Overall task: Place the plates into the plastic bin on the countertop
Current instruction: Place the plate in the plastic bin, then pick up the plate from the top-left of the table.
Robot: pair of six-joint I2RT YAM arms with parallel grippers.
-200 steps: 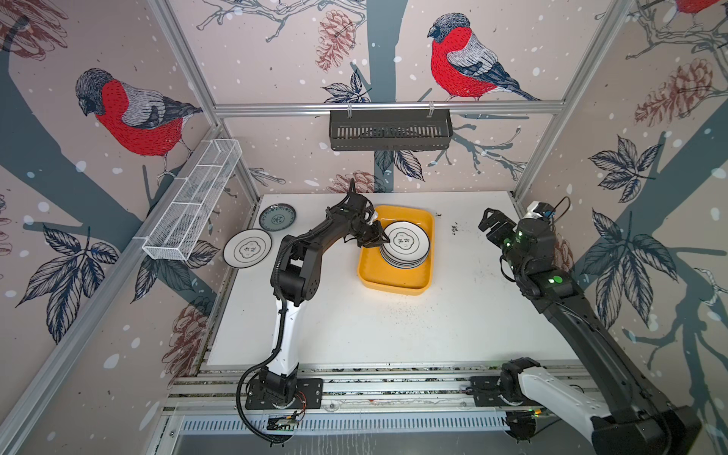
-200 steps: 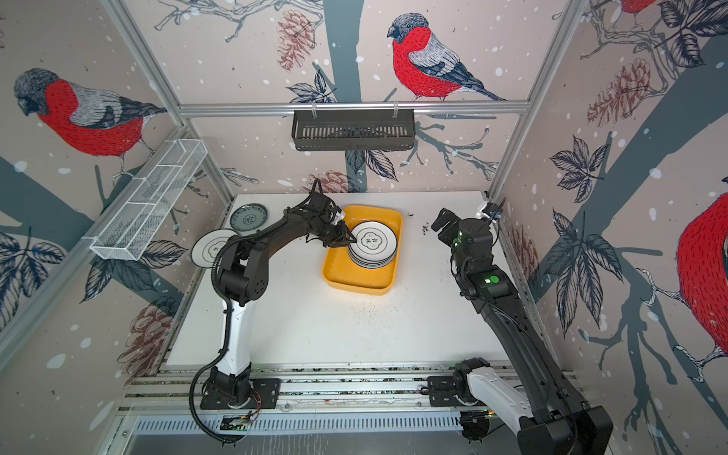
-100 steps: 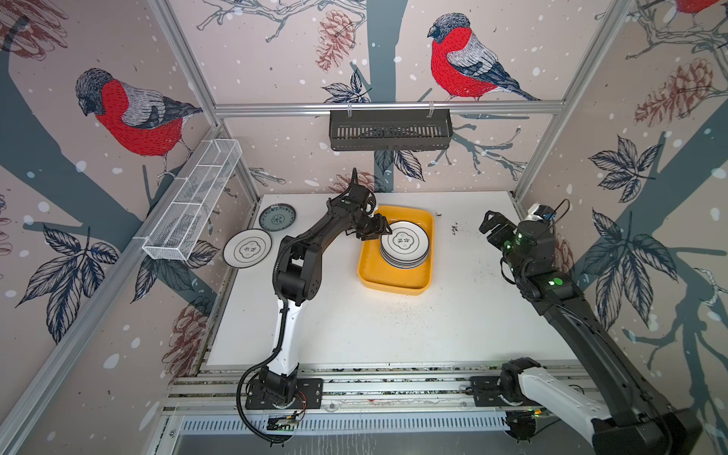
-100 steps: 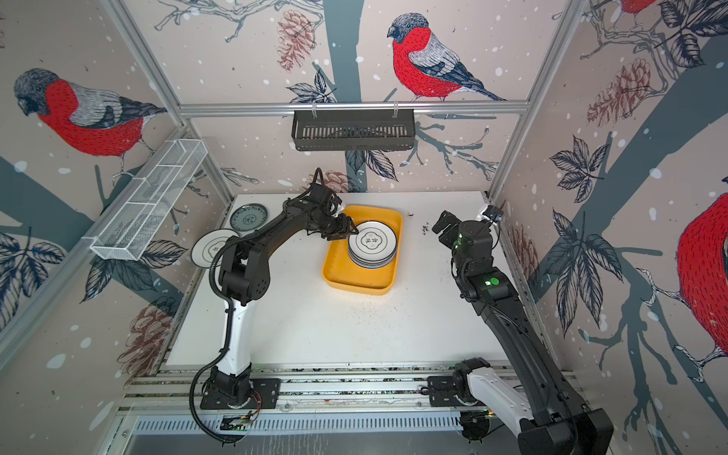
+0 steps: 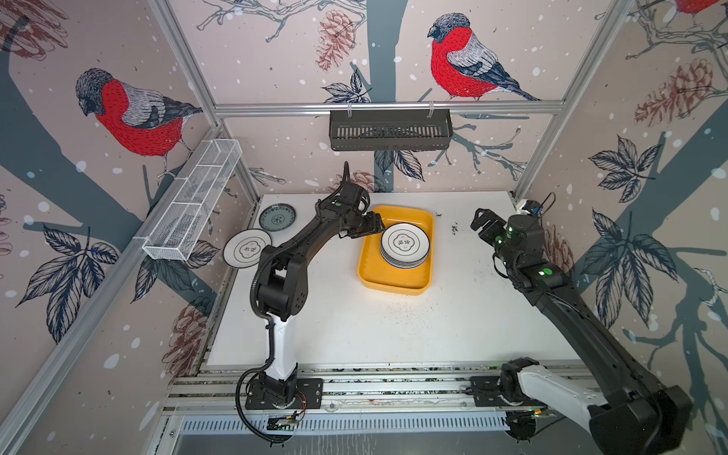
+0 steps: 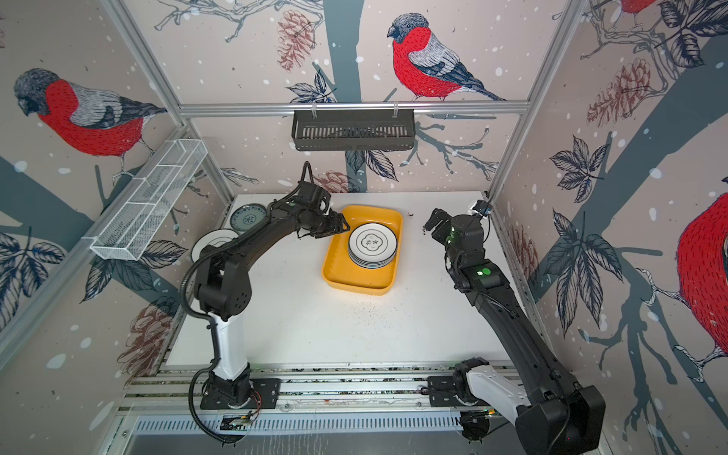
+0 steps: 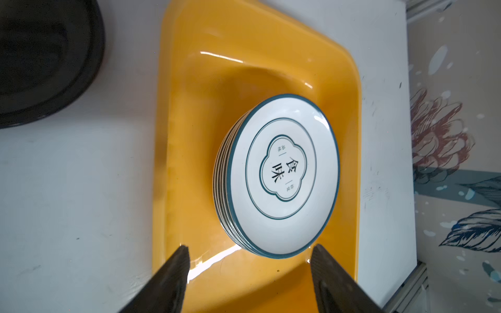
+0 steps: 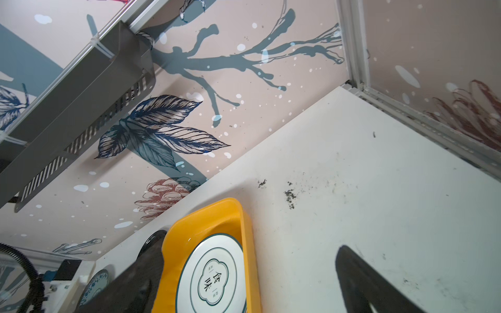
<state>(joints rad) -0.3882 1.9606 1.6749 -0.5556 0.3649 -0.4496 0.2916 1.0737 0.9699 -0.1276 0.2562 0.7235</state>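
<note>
One plate stack in bin, just beyond spread left pincer

Left arm: black jointed links, one white lower link, a rounded housing dotted with small holes.
Right arm: same black build, with a white link near its foot.
Lights: small green dots on both arms' upper links.
Cable: black ribbed hose looping at the left arm's foot.
Bases: flat black plates.
Wires: thin red strands by the left base.
Left tool: two black tapering fingers, matte.
Right tool: two black fingers, blurred.
</note>
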